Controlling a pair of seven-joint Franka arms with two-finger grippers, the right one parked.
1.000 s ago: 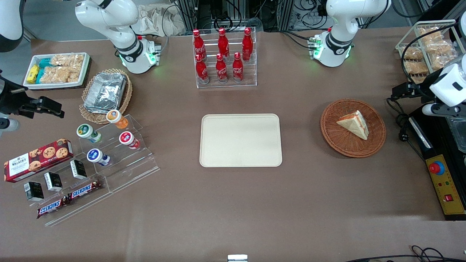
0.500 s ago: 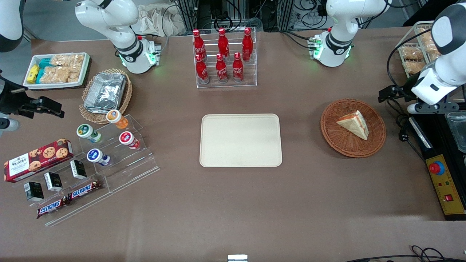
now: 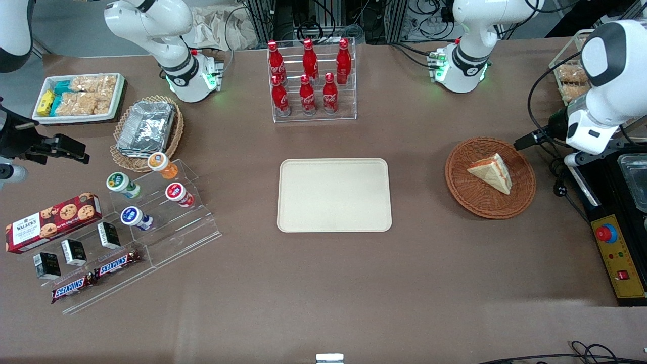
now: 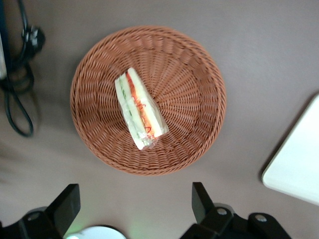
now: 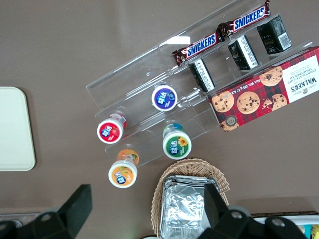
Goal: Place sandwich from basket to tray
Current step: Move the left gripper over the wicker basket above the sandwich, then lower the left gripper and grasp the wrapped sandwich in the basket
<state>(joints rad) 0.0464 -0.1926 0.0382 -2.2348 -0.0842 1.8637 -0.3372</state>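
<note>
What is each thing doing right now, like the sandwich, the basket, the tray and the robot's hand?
sandwich: lying in the basket, not held.
basket: on the table, holding only the sandwich.
tray: on the table, nothing on it.
gripper: open, up above the basket, touching nothing.
cola bottles: upright in their clear rack.
foil containers: stacked in the tan wicker basket.

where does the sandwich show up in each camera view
Front view: sandwich lies in the basket, toward the working arm's end.
Left wrist view: sandwich in the basket, open pincer hovering above.
Right wrist view: not in it.
Shared landmark: the tray.
</note>
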